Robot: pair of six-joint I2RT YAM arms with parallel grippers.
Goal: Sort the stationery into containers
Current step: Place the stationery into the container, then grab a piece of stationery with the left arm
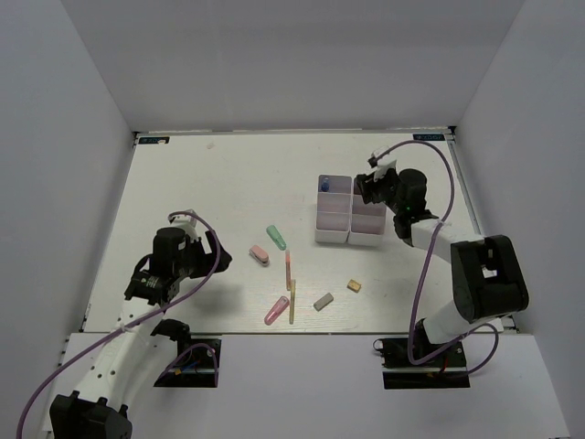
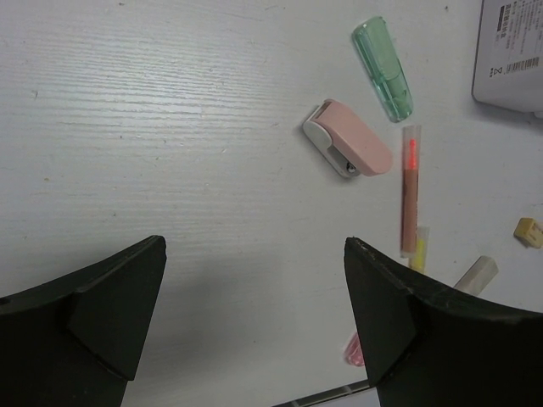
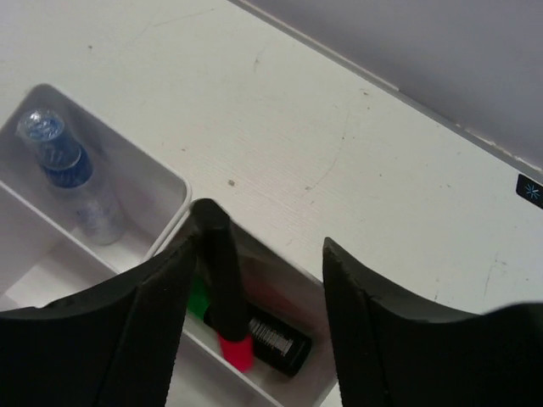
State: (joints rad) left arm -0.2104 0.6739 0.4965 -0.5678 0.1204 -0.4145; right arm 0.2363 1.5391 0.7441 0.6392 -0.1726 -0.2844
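Observation:
The containers (image 1: 335,224) are a block of small white bins at the far right. My right gripper (image 1: 366,188) hangs open over the far right bin (image 3: 331,292). A black-pink marker (image 3: 224,284) stands tip-down in that bin, leaning against my left finger (image 3: 157,314) and clear of the other. Under it lies a black marker (image 3: 278,341) with a green end. A blue-capped tube (image 3: 66,165) stands in the neighbouring bin. My left gripper (image 2: 254,246) is open over bare table, left of the loose stationery: green marker (image 2: 383,58), pink item (image 2: 349,137), pink stick (image 2: 411,188).
Loose on the table in front of the bins lie a yellow stick (image 1: 292,304), a pink marker (image 1: 276,311), a grey eraser (image 1: 323,301) and a tan eraser (image 1: 354,285). White walls enclose the table on three sides.

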